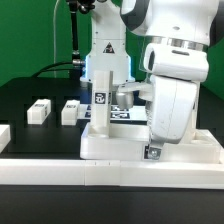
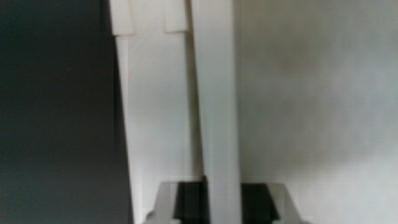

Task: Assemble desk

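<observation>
The desk panel (image 1: 120, 146) lies flat near the table's front, white and rimmed. One tagged white leg (image 1: 100, 108) stands upright on the panel's end at the exterior view's left. In the wrist view my gripper (image 2: 217, 205) is shut on the panel's thin white rim (image 2: 214, 100), a dark pad (image 2: 260, 205) on each side of it. The rim runs straight away from the jaws, over a pale surface with black table beside it. In the exterior view my arm's wrist (image 1: 172, 105) hangs low over the panel's other end and hides most of the fingers. A metal fingertip (image 1: 153, 152) shows just under it.
Two loose tagged legs (image 1: 38, 111) (image 1: 70, 111) lie on the black table at the exterior view's left. A long white rail (image 1: 100, 178) runs along the front. The marker board (image 1: 122, 112) lies behind the panel, before the arm's base (image 1: 105, 50).
</observation>
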Action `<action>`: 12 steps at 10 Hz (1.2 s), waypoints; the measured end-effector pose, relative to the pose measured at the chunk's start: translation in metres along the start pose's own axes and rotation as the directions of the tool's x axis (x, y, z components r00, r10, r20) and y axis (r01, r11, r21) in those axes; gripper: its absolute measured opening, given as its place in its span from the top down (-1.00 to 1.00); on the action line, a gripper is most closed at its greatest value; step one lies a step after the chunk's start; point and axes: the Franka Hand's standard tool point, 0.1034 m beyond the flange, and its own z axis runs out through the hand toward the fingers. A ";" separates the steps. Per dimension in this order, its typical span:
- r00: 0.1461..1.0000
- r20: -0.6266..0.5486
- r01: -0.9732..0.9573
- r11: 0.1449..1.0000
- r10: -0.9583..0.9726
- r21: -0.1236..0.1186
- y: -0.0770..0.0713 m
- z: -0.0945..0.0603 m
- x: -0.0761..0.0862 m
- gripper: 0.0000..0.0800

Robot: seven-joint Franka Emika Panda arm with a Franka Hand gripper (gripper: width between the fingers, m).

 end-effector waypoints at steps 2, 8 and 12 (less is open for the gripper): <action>1.000 0.000 -0.003 1.000 0.003 0.000 0.001 0.004 0.000 0.86; 1.000 0.001 -0.007 1.000 0.007 0.004 0.000 0.004 -0.002 -0.50; 1.000 0.002 -0.009 1.000 0.009 0.004 0.000 0.005 -0.004 -0.62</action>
